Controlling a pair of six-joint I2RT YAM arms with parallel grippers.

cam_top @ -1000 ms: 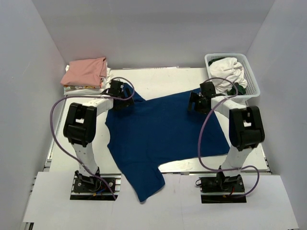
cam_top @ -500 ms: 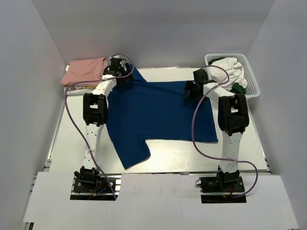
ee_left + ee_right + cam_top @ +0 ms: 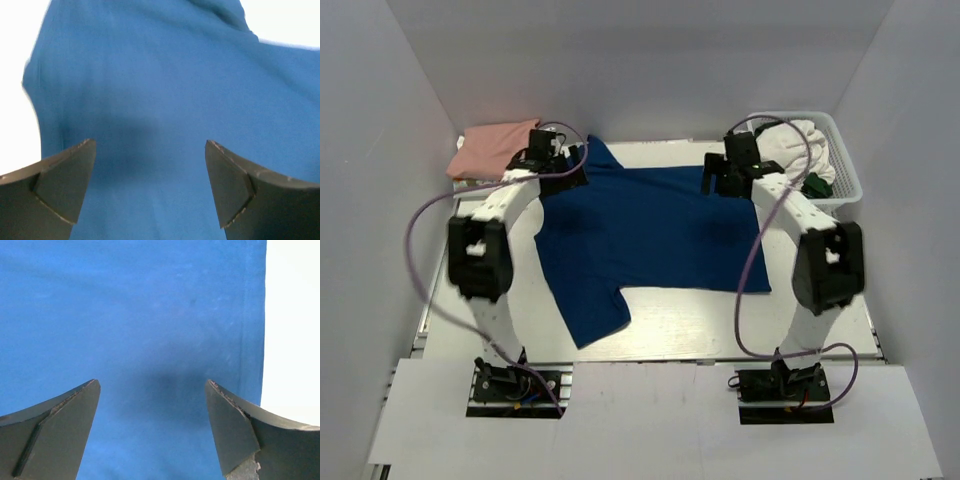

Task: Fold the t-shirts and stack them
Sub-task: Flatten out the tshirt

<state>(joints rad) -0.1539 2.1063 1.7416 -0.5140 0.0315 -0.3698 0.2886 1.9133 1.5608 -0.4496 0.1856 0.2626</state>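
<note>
While spread, fingers point(image 3: 57, 185) above blue t-shirt point(image 3: 150, 75)

dark blue t-shirt point(image 3: 650, 230) look: plain deep blue face up, short sleeves
dark blue t-shirt state: spread flat, unfolded, one sleeve jutting toward the near left
dark blue t-shirt place: just left of the basket point(image 3: 849, 165)
salmon-pink t-shirt point(image 3: 495, 150) state: folded into a compact block
salmon-pink t-shirt place: well left of the basket, beyond the blue one

The dark blue t-shirt point(image 3: 165, 90) is blurred and cut off in the left wrist view.
</note>
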